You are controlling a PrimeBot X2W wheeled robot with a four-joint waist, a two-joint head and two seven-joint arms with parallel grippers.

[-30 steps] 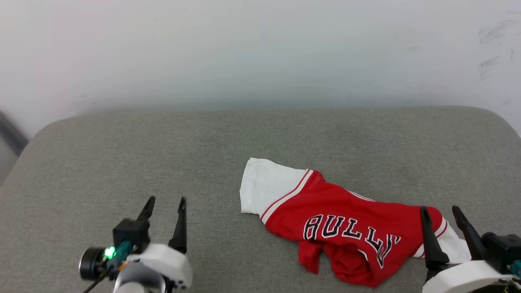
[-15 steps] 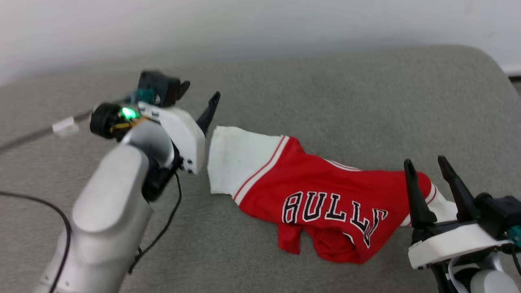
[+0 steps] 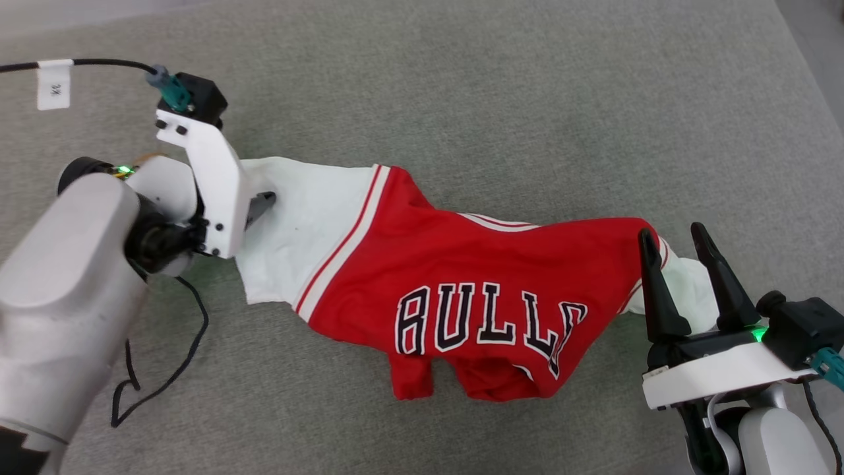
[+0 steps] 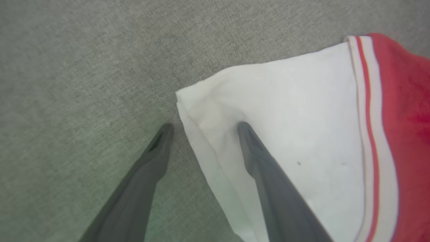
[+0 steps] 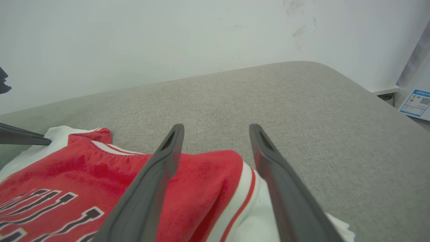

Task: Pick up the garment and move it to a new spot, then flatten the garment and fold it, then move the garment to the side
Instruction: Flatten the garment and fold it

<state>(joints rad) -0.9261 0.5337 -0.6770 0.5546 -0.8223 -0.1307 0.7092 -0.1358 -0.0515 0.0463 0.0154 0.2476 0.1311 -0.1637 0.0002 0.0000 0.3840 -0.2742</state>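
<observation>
Since a second ago the head view has been tilted down, and the left gripper (image 4: 203,126) has been brought from the near left to the white sleeve at the left end of the shirt (image 3: 475,264). Its jaws are spread across the sleeve's corner: one fingertip is set on the white cloth, the other over the grey cushion (image 3: 527,99) just beside the edge. Nothing is pinched. The right gripper (image 3: 667,229) is kept spread over the other sleeve, holding nothing. The shirt is seen lying crumpled on the cushion between the grippers. It is red, with black white-edged letters face up, striped trim at the sleeves and the hem bunched.
</observation>
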